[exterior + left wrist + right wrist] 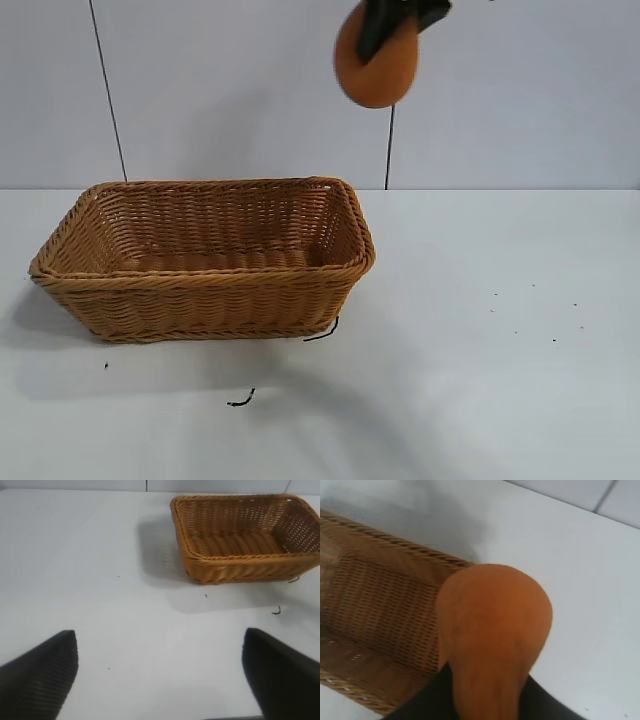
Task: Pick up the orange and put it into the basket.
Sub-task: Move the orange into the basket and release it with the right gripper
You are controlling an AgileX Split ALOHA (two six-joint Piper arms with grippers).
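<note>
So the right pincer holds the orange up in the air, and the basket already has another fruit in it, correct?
Not quite. The right pincer does hold the orange in the air, but the basket holds no fruit; the left wrist view shows only bare wicker inside.

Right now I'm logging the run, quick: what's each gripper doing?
Left gripper: open, holding nothing, parked short of the basket.
Right gripper: closed on the orange, up in the air by the basket's right end.

orange (375, 70): claw-held, aloft above basket's right end | basket (205, 290): tan wicker, empty
</note>
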